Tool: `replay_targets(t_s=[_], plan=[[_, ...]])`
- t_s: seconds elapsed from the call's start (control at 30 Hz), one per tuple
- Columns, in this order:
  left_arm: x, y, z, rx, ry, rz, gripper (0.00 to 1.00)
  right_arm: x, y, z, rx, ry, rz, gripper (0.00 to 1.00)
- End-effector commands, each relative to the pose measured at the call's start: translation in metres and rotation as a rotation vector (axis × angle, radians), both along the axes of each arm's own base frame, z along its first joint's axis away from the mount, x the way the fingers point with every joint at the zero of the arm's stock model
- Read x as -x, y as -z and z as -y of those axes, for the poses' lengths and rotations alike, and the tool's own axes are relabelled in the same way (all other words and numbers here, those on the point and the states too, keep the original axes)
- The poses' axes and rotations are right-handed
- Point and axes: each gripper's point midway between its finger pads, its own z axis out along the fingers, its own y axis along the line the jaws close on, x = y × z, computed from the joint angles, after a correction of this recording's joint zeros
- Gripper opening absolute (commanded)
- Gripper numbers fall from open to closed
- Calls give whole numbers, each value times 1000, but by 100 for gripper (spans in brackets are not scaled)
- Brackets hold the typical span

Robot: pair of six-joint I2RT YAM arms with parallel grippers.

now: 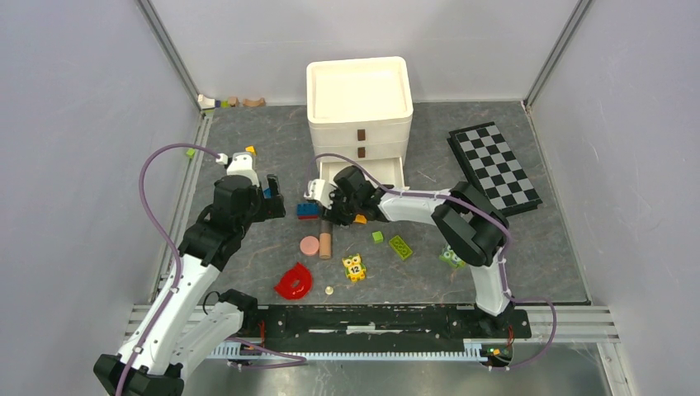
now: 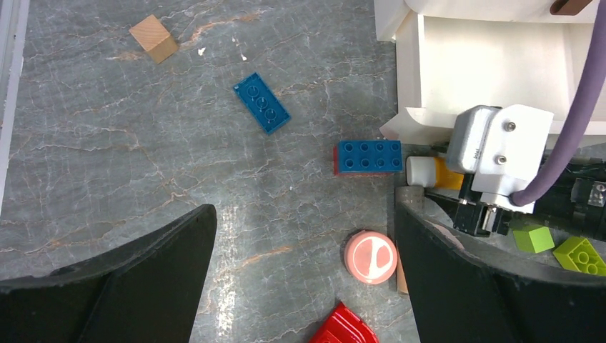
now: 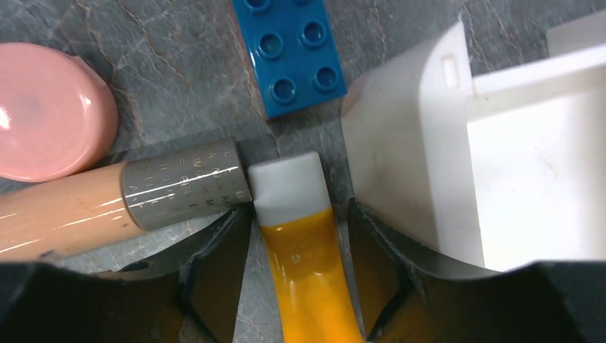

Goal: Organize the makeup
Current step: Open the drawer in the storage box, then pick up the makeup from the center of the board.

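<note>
Right wrist: beige stick [image 3: 61,213], grey-band lettering too blurry, poss. brand.

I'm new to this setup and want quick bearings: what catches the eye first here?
The white-capped orange tube lies between the open jaws of the right pincer, close by the white drawer unit, whose bottom drawer stands open. Beside it lie a beige stick and a round pink disc.

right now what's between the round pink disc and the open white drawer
The grey-capped end of the beige stick and the white-capped orange tube, which the right pincer straddles. The right wrist view shows it.
</note>
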Motion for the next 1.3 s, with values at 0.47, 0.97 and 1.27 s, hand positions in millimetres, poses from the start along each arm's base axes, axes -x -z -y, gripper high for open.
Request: replay_targets(t_s=[0.47, 0.97, 1.27], plan=[[-5, -4, -1, -19, 14, 22, 100, 73, 52, 67, 168, -37, -209, 46], [-5, -2, 0, -20, 18, 14, 100, 80, 65, 100, 334, 11, -242, 57], [-6, -2, 0, -20, 18, 14, 100, 88, 71, 104, 350, 11, -284, 33]])
